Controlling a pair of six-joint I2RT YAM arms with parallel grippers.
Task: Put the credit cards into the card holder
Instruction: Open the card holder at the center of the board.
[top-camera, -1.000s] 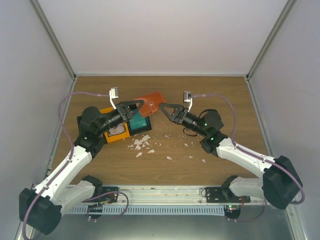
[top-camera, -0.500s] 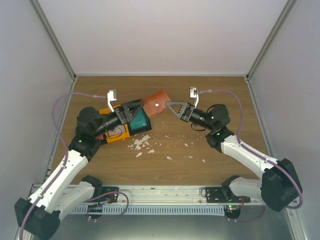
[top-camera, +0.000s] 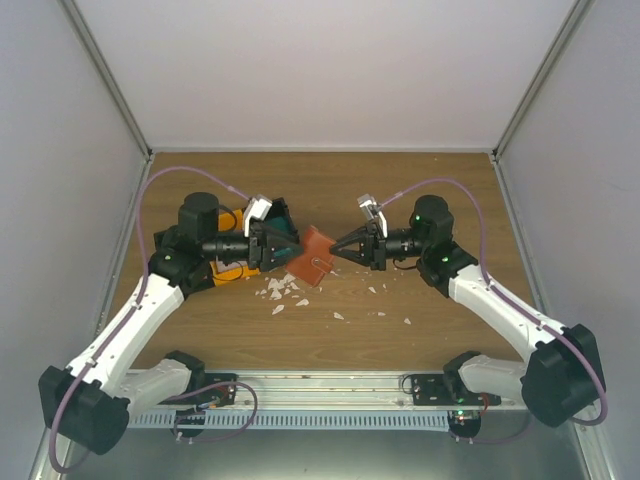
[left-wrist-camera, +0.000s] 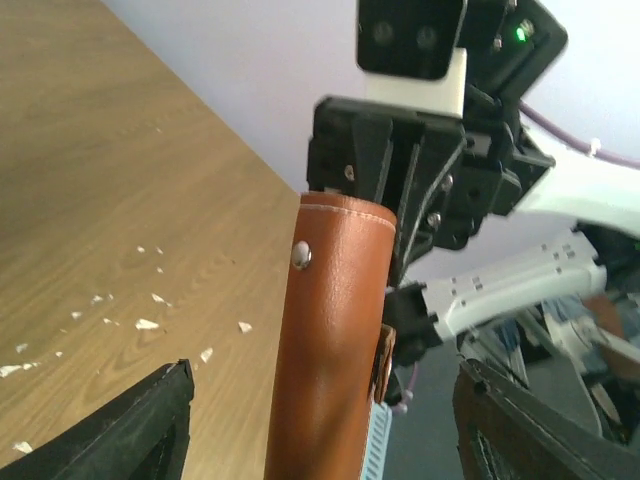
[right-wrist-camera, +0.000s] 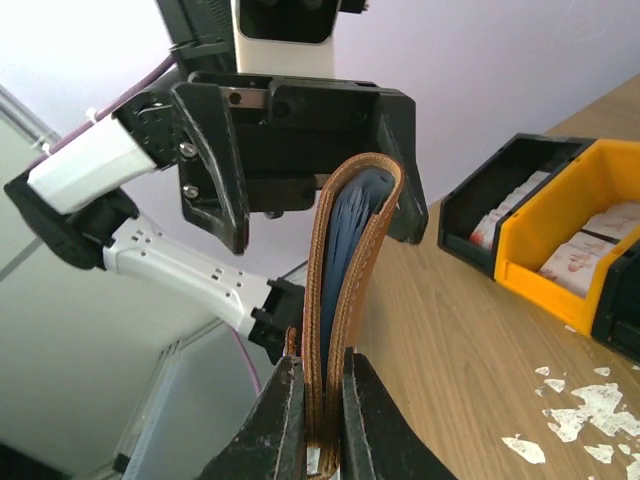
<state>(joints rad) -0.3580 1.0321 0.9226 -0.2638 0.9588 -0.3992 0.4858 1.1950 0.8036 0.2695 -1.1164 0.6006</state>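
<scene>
The card holder (top-camera: 313, 257) is reddish-brown leather with a metal snap. It hangs edge-up above the table between the two arms. My right gripper (right-wrist-camera: 322, 425) is shut on its stitched edge, and a blue lining shows inside the card holder (right-wrist-camera: 345, 270). My left gripper (left-wrist-camera: 320, 430) is open. Its fingers (left-wrist-camera: 150, 425) stand wide on either side of the card holder (left-wrist-camera: 330, 340) without visibly touching it. Credit cards (right-wrist-camera: 600, 235), white with red marks, lie in the bins to the right in the right wrist view.
An orange bin (right-wrist-camera: 575, 215) and a black bin (right-wrist-camera: 505, 185) stand together on the wooden table; the left arm covers most of them from above. Several small white scraps (top-camera: 282, 290) lie on the table (top-camera: 430, 190) in front of the grippers. Grey walls close in three sides.
The right gripper has shut on the card holder and lowered it toward the middle. The left gripper has opened and swung round to face it.
</scene>
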